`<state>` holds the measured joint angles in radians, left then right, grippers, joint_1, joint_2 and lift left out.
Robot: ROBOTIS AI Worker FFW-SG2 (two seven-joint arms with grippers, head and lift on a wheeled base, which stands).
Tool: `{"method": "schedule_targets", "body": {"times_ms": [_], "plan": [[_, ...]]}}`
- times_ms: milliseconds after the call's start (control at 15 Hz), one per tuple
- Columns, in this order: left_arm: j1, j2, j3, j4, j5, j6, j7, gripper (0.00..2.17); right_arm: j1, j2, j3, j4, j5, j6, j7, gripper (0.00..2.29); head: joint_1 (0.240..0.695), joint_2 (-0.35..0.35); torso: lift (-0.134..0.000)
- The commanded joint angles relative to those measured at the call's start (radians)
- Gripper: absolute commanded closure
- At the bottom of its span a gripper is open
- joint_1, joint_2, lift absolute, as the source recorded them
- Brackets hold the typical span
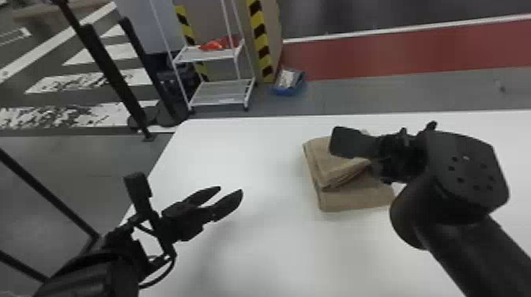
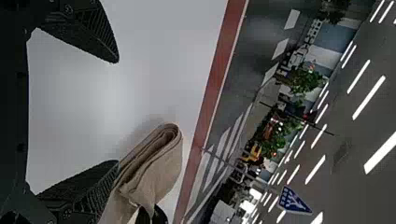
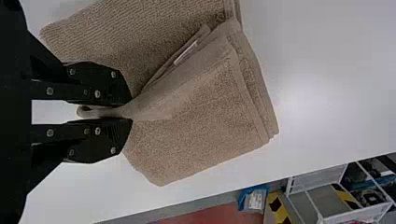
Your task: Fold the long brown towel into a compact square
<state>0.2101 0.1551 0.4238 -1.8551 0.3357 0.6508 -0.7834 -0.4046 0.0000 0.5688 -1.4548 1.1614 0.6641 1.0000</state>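
- Head view first, closest stuff: left gripper (image 1: 230, 191) is hanging over the left part of the white table (image 1: 253, 158), fingers spread, nothing between them. Its own wrist view shows the same wide gap.
- Bit further out, on the right: right gripper (image 1: 397, 164) is over the towel (image 1: 355, 199). From up there the arm covers most of the fingers, but the right wrist view clears it up. That right gripper (image 3: 128, 110) has them clamped on a pinched-up fold of the towel, one finger on each side.
- Towel's on the table, right of the middle, well apart from the left gripper. It's already a thick stack, with the upper layers sitting crooked over the lower ones, so you can see a strip of the bottom part on the near side. Left wrist view gets the layers side-on, kinda like a rolled-up wedge.
- Past the table's far edge there's a blue bin (image 1: 289, 91) on the floor with something pale inside.
- Next to it, a white rack (image 1: 223, 94) with some orange-red stuff (image 1: 215, 44) on a shelf, plus yellow-and-black striped edging (image 1: 259, 35).
- Way back on the right, a red floor band (image 1: 395, 55) runs across.
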Motion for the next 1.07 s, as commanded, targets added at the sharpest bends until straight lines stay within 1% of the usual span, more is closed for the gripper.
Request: {"method": "schedule_targets", "body": {"times_ms": [0,133,267,333,400,467,533,600,667,800,1000], "plan": [[-0.001,0.000,-0.023,-0.006,-0.001,0.033,-0.023,0.12,0.006,0.001,-0.015,-0.026,-0.008,0.013,-0.018,1.00,0.695,0.281,-0.125],[-0.005,0.000,-0.053,-0.012,-0.001,0.054,-0.062,0.13,0.012,0.001,-0.023,-0.035,-0.017,0.041,-0.066,1.00,0.695,0.257,-0.125],[-0.005,0.000,-0.083,-0.024,-0.017,0.051,-0.096,0.31,0.013,0.001,-0.033,-0.045,-0.026,0.075,-0.112,1.00,0.695,0.233,-0.125],[-0.005,0.000,-0.102,-0.029,-0.035,0.036,-0.122,0.55,0.012,0.001,-0.035,-0.055,-0.040,0.093,-0.133,1.00,0.695,0.221,-0.125],[-0.005,0.000,-0.126,-0.038,-0.058,0.014,-0.129,0.89,0.016,0.001,-0.037,-0.075,-0.063,0.108,-0.136,1.00,0.695,0.206,-0.125],[-0.006,0.000,-0.149,-0.038,-0.070,-0.032,-0.126,1.37,0.020,0.001,-0.035,-0.096,-0.080,0.136,-0.135,1.00,0.695,0.192,-0.125],[-0.009,0.000,-0.174,-0.036,-0.086,-0.041,-0.111,1.92,0.024,0.001,-0.030,-0.125,-0.091,0.154,-0.126,1.00,0.695,0.172,-0.125],[-0.015,0.000,-0.201,-0.036,-0.110,-0.050,-0.097,2.15,0.029,0.001,-0.021,-0.151,-0.098,0.185,-0.113,1.00,0.695,0.168,-0.125],[-0.018,0.000,-0.226,-0.029,-0.122,-0.078,-0.089,2.15,0.035,0.001,-0.014,-0.167,-0.103,0.197,-0.101,1.00,0.695,0.164,-0.125],[-0.020,0.000,-0.281,-0.009,-0.138,-0.124,-0.083,2.15,0.046,0.001,-0.004,-0.174,-0.103,0.204,-0.101,1.00,0.695,0.152,-0.125],[-0.021,0.000,-0.332,0.017,-0.144,-0.148,-0.077,2.15,0.056,0.001,0.002,-0.190,-0.103,0.216,-0.090,1.00,0.695,0.133,-0.125]]}}
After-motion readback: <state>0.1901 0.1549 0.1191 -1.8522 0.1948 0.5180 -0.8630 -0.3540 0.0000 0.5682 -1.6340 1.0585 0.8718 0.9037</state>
